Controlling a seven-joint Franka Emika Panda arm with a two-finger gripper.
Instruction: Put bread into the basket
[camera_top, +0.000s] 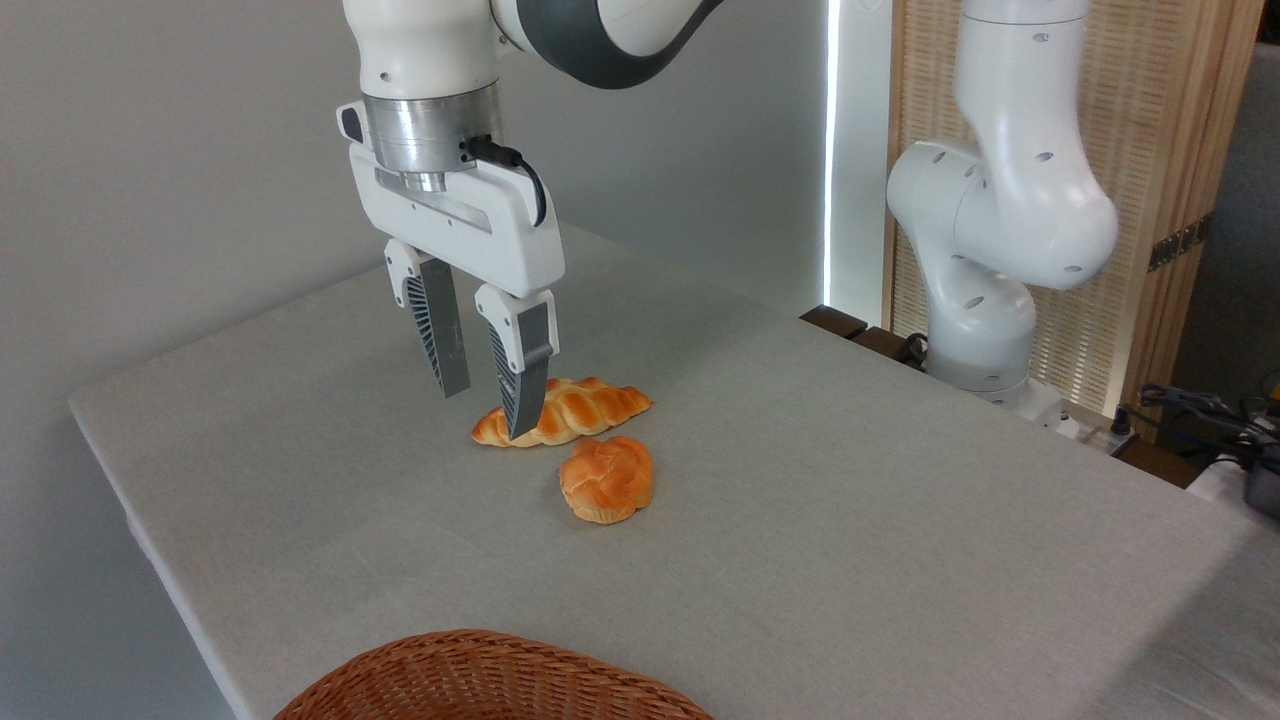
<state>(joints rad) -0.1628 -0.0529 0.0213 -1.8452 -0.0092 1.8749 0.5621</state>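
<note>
Camera view: a small roundish knotted golden-orange bun (606, 479) is seen lying on a grey table (850, 520), its slightly longer axis running near-to-far. Parted, empty fingers of a white gripper (487, 413) are held over a longer braided loaf (585, 408) just behind. A reddish-brown wicker basket (480, 680) is seen well apart, at the bottom edge.

No readable text, label, brand, number or sign appears anywhere.

The bun (606, 479) is shiny orange. The loaf (575, 410) is orange with braids. The basket (490, 680) is woven reddish-brown. The table (850, 520) is grey.
</note>
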